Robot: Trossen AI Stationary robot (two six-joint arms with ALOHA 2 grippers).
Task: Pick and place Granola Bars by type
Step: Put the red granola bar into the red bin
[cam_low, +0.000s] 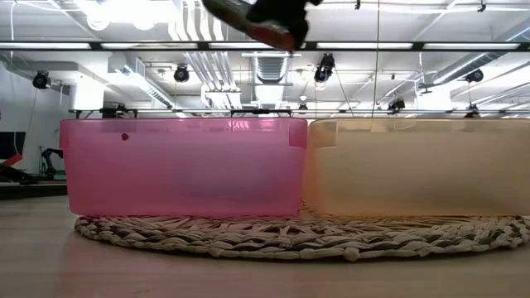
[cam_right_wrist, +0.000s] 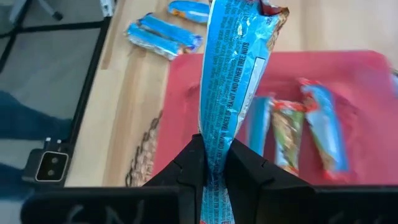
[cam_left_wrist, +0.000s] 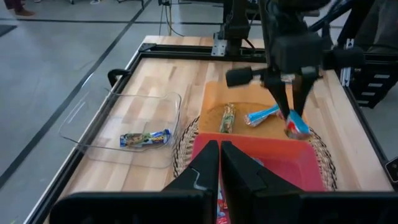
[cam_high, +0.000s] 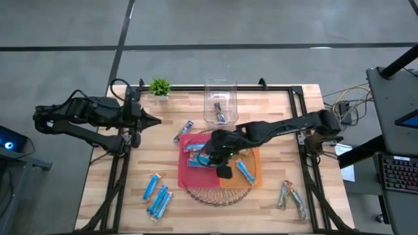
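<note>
Right gripper [cam_right_wrist: 211, 163] pinching a shiny light-blue granola bar [cam_right_wrist: 233, 74], crimped end up; left gripper [cam_left_wrist: 219, 163] closed

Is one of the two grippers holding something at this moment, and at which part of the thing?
The right gripper holds a light blue granola bar by one end of its wrapper, above the red bin. The left gripper holds nothing.

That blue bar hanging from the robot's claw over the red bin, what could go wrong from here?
1. The right gripper pinches the blue bar only by one end of its wrapper, so it might slip out early.
2. The red bin and the orange bin stand side by side, and the bar hangs near their shared edge, so it could fall into the wrong one.
3. Bars already in the red bin could make it land crooked.
</note>
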